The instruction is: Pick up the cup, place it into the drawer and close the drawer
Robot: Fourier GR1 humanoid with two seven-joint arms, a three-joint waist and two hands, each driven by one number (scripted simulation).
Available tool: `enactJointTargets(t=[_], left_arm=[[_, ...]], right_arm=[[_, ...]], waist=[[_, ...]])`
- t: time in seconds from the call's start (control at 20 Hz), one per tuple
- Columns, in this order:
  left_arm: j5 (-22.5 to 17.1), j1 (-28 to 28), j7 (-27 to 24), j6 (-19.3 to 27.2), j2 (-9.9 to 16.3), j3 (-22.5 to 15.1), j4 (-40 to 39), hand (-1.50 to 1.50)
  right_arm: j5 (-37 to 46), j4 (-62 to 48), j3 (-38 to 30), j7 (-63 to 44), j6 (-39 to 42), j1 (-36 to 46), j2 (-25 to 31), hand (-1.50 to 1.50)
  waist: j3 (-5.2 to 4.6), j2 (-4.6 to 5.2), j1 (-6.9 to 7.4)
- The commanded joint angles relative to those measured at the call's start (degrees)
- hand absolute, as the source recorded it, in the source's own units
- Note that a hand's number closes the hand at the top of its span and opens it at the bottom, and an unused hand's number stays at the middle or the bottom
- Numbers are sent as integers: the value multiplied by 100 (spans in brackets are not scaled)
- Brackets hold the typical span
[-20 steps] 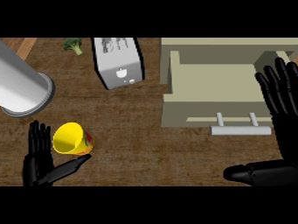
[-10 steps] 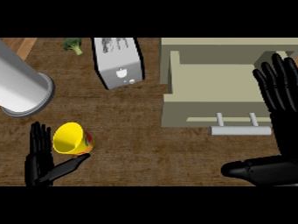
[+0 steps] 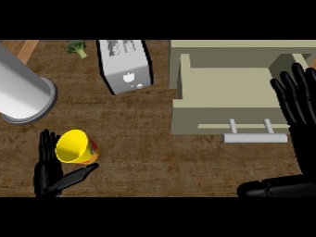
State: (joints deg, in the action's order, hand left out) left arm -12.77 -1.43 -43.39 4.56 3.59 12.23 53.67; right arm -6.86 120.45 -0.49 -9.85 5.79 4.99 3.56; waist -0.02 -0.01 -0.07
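Beside the cup [image 3: 75, 148], left robot hand [image 3: 51, 173] stays uncurled.

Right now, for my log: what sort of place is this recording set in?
Most likely a kitchen counter. A toaster stands on the wood-grain countertop beside a piece of broccoli, a yellow cup sits near the left hand, and a beige drawer is pulled open.
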Motion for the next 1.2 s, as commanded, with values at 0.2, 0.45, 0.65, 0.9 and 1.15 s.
enactJointTargets(t=[0.2, 0.45, 0.65, 0.9, 1.15], left_arm=[[-222, -719, -673, -392, 93, 233, -1344, -150], [-473, -899, -556, -756, 249, 327, -1561, -150], [-481, -959, -987, -1135, 52, 236, -1915, -150], [-633, -1080, -869, -1524, 60, 174, -1822, -150], [-653, -1189, -1175, -1992, 233, 159, -1999, 150]], right_arm=[[-283, 162, -223, -240, 94, -17, 118, -150], [-60, -60, -127, 117, 96, -107, 6, -150], [-253, -155, -192, 254, 286, -207, 48, -150], [-187, -130, -212, -267, 40, 372, 126, -150], [-230, 166, -185, -279, 133, 39, 135, -150]], waist=[[0, 3, -10], [0, 4, -6], [0, 6, -16], [0, 2, 3], [0, 2, -12]])
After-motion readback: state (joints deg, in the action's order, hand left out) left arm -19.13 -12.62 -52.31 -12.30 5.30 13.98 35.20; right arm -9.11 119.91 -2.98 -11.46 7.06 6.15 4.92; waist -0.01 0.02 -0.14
